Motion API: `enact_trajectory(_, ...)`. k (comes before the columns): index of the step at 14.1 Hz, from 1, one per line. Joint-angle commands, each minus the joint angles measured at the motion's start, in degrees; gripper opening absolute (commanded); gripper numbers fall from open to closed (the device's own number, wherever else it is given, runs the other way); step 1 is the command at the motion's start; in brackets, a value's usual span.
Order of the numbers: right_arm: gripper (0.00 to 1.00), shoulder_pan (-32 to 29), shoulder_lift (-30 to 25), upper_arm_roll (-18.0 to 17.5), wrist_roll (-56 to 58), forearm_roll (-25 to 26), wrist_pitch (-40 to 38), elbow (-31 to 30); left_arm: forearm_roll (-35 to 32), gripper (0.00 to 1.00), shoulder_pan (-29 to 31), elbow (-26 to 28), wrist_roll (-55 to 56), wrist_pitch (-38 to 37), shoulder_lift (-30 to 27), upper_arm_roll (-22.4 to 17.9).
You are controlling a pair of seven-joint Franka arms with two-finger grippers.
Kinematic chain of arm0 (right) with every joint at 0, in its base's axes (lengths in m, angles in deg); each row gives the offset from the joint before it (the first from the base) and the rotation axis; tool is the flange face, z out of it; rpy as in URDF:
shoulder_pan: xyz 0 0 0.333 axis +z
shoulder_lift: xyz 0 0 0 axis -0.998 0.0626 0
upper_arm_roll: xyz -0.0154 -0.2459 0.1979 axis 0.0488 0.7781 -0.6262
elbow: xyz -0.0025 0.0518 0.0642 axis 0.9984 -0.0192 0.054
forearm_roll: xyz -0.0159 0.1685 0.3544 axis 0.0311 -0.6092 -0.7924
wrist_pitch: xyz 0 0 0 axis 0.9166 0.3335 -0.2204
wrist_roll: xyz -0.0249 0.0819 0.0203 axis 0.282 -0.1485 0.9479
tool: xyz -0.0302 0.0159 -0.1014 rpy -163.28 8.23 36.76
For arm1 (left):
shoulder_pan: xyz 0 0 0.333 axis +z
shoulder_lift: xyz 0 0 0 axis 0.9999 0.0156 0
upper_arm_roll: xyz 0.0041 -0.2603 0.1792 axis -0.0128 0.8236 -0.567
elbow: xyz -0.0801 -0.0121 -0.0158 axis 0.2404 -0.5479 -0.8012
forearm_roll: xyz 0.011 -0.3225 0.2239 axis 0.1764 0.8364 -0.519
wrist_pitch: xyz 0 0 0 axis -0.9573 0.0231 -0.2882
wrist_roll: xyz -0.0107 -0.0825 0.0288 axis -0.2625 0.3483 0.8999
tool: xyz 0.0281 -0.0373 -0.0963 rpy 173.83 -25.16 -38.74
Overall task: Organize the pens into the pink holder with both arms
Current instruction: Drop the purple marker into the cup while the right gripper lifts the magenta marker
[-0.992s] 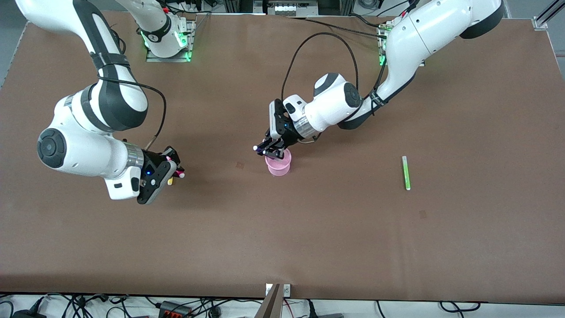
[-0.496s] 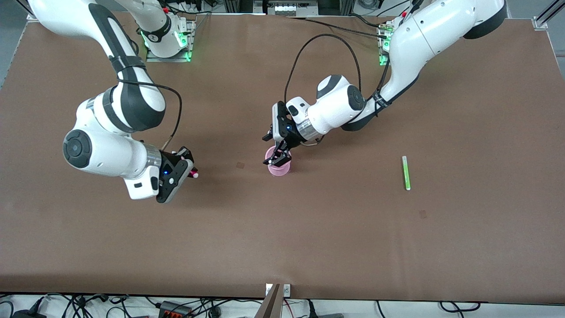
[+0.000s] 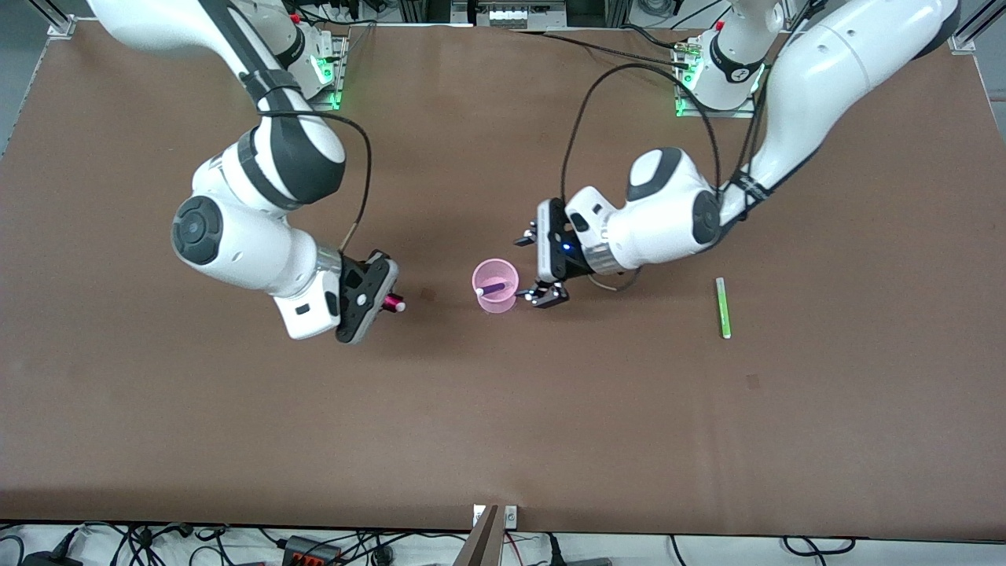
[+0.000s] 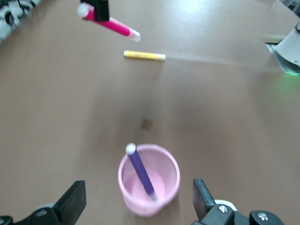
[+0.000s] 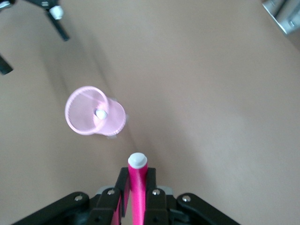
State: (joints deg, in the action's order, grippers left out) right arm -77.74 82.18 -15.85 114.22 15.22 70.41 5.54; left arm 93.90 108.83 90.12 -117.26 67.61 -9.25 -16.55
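Observation:
The pink holder (image 3: 495, 277) stands mid-table with a purple pen (image 3: 492, 289) leaning inside it. It also shows in the left wrist view (image 4: 159, 161) with the purple pen (image 4: 140, 171), and in the right wrist view (image 5: 89, 117). My left gripper (image 3: 537, 269) is open and empty, just beside the holder toward the left arm's end. My right gripper (image 3: 376, 297) is shut on the magenta pen (image 3: 391, 303), over the table toward the right arm's end of the holder; the pen shows between its fingers (image 5: 137, 185). The yellow pen (image 4: 144, 55) lies on the table. The green pen (image 3: 722, 307) lies toward the left arm's end.
The brown table (image 3: 503, 417) has a small dark mark (image 3: 427, 294) between the right gripper and the holder. The arm bases (image 3: 302, 75) stand along the table's edge farthest from the front camera. In the front view the yellow pen is hidden.
My left gripper opened, left the purple pen in the holder and drew away toward the left arm's end. My right gripper carried the magenta pen closer to the holder.

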Motion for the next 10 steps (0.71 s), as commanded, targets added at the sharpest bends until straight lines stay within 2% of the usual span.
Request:
enact_trajectory(1,0.00,4.0,-0.4,-0.5,0.8,-1.1,4.4,0.2,-0.2,1.00,0.4,-2.8,5.0,-8.5,-0.6,-2.0)
enact_trajectory(4,0.00,9.9,-0.3,-0.6,0.6,-0.8,11.5,0.3,-1.9,1.00,-0.5,-3.3,12.9,-15.0,-0.7,-6.5)
enact_trajectory(7,0.00,13.1,2.0,-0.6,1.6,-0.5,16.9,0.3,-10.9,1.00,-0.5,-7.3,24.7,-25.3,-0.9,-6.8)
enact_trajectory(10,0.00,16.1,3.1,-0.4,2.0,1.5,19.6,0.2,-23.3,1.00,0.0,-10.5,35.3,-34.5,-0.9,-7.2)
